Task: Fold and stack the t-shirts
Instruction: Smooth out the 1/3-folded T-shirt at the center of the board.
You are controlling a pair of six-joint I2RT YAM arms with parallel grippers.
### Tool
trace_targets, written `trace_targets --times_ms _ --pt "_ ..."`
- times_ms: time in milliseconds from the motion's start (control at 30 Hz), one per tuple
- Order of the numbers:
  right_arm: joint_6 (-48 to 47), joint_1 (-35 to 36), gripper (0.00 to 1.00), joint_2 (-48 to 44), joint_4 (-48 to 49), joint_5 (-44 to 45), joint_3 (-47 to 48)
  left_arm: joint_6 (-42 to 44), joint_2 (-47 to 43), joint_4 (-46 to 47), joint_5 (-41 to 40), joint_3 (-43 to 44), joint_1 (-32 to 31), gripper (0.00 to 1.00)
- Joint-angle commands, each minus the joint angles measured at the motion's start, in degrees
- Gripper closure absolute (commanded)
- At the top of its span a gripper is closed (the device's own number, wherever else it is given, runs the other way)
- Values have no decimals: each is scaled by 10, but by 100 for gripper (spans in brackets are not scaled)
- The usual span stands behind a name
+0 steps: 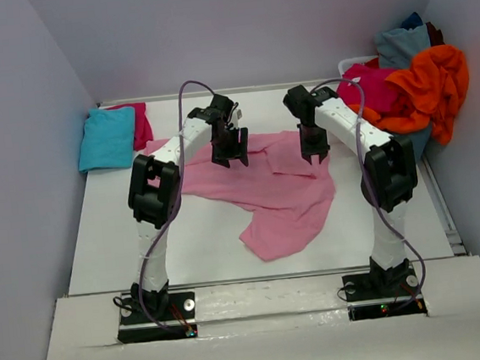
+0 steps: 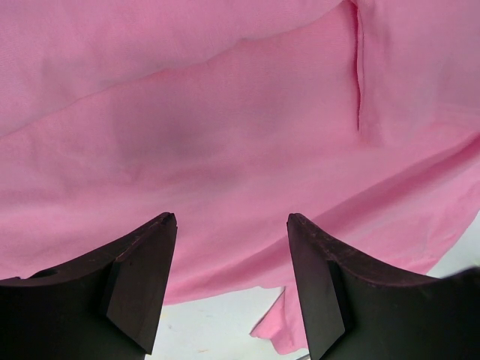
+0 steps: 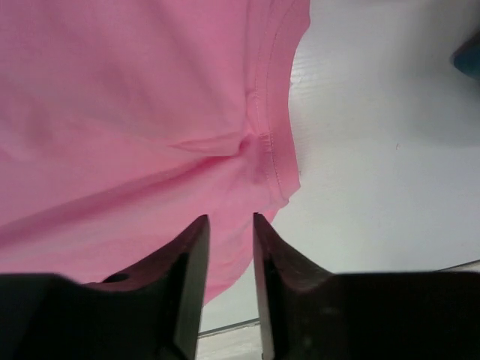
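Left fingers (image 2: 142,281) are spread wide with nothing between them, and the light pink t-shirt (image 1: 266,190) fills the view just past their tips. Right fingers (image 3: 187,277) are only a narrow slit apart with nothing pinched, as far as I can see. The shirt's stitched edge sits right ahead of them, lying rumpled on the worktop (image 1: 144,240). The turquoise t-shirt (image 1: 107,137) is well off beyond the left fingers, and the orange t-shirt (image 1: 431,85) is heaped out past the right ones.
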Motion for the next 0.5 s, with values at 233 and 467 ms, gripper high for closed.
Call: trace_targets --times_ms 233,467 --pt "16 0 49 -52 46 -24 -73 8 -26 -3 3 -13 2 27" --pt "24 0 49 -17 62 -51 11 -14 -39 -4 -56 -6 9 27"
